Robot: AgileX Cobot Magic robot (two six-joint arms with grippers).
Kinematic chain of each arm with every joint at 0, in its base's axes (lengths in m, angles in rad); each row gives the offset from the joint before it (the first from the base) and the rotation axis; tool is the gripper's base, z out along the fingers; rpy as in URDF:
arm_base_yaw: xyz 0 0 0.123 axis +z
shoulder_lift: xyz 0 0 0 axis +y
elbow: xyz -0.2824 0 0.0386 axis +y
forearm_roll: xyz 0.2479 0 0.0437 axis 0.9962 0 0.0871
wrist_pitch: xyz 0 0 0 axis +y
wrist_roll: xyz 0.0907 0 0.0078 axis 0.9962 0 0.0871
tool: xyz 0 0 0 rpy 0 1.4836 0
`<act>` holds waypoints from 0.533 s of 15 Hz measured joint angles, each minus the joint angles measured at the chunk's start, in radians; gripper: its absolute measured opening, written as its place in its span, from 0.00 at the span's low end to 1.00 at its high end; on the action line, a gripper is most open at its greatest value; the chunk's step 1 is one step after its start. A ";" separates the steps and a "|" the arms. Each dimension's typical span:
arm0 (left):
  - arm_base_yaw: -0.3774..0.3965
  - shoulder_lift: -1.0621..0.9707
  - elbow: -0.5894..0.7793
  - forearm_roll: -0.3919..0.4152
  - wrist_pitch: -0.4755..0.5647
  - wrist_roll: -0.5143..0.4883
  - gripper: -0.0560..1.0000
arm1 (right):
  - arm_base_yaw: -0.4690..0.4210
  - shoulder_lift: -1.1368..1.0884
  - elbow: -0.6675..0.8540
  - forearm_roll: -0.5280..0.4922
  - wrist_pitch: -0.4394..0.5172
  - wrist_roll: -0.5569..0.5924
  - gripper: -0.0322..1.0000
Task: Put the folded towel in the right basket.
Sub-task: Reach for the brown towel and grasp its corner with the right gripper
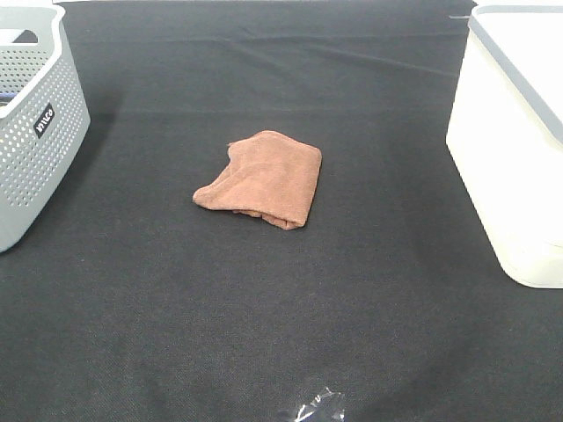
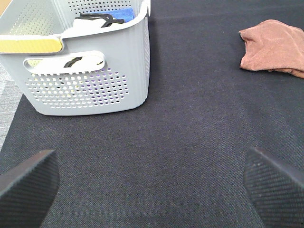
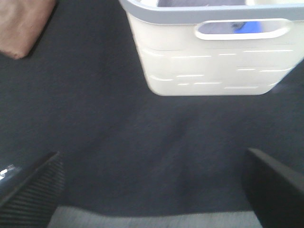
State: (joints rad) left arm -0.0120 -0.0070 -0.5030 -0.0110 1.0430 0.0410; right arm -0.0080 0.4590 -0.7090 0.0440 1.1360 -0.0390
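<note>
towel: folded rust-brown terry towel (image 1: 261, 180) lies flat around the middle of the table (image 1: 264, 334) (black cloth cover), roughly midway between the left and right edges. Nothing is touching it.
target: white smooth-walled plastic basket with grey rim (image 1: 515, 149), at the right edge toward the far right corner, well apart from the towel. The right wrist view shows something blue inside through the handle slot, too blurred to name.
other bin: grey perforated plastic basket (image 1: 35, 132), at the left edge toward the far left corner. It holds blue, black and white items. Not part of this job.
left end effector (image 2: 152, 183): jaws spread wide, nothing between the pads, bare table under it. The grey basket is ahead of it and the towel is off to one side, well apart.
right end effector (image 3: 156, 185): also wide and empty. It faces the white basket, with only a corner of the towel in its view.
arms: neither shows in the high view.
done: nothing visible. The towel is not grasped, not lifted and not in the basket.
left to do: reach the towel, close on it, lift, carry it over the grey rim, release inside.
progress: at the very start, by my read.
arm choice: the right one looks natural, being on the same side as the target.
stray: small clear glinting scrap (image 1: 312, 409) at the near edge. Can't tell what it is.
</note>
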 joint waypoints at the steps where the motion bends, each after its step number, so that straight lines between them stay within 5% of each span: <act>1: 0.000 0.000 0.000 -0.001 0.000 0.000 0.98 | 0.000 0.112 -0.067 0.023 0.020 -0.001 0.97; 5: 0.000 0.000 0.000 -0.003 0.000 0.000 0.98 | 0.000 0.455 -0.286 0.110 0.045 -0.004 0.97; 8: 0.000 0.000 0.000 -0.003 0.000 0.000 0.98 | 0.000 0.636 -0.413 0.272 0.041 -0.048 0.97</act>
State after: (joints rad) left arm -0.0120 -0.0070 -0.5030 -0.0140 1.0430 0.0410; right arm -0.0080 1.0950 -1.1220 0.3160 1.1770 -0.0870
